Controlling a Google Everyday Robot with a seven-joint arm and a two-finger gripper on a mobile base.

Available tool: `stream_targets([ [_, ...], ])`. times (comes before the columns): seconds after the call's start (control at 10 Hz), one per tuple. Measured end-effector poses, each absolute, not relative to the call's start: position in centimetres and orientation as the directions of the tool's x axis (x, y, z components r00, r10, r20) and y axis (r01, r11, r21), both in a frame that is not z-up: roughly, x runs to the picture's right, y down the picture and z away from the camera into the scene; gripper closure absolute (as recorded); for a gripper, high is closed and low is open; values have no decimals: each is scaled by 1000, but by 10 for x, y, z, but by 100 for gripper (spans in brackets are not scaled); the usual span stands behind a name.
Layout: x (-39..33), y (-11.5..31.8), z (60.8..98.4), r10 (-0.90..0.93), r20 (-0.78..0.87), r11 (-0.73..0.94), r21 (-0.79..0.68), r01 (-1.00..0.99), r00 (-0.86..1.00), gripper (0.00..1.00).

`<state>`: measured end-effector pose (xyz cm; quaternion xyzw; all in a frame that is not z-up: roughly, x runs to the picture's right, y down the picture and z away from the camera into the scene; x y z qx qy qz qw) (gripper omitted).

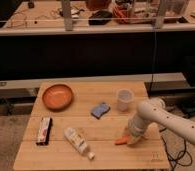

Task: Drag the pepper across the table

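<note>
The pepper (121, 142) is a small orange-red tapered piece lying on the light wooden table (56, 150), near its right front part. My gripper (128, 137) comes down from the white arm (161, 117) at the right and sits right at the pepper's right end, touching or covering it. The arm's wrist partly hides the fingers.
A round orange bowl (57, 96) sits at the back left. A blue sponge (100, 109) lies mid-table, a clear plastic cup (124, 99) behind the arm. A white bottle (77, 140) lies on its side at the front, a snack bar (44, 130) at the left.
</note>
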<state>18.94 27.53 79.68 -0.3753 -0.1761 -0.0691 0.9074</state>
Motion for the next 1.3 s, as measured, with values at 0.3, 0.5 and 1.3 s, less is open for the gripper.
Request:
stream_targets([
  [0.3,198,270,799,9,355,713,-658,244,935,99],
  [0.5,206,265,801,9,338,717,-658,229,941,99],
  [1.3,230,238,830,20,303,736,-650,191,953,99],
])
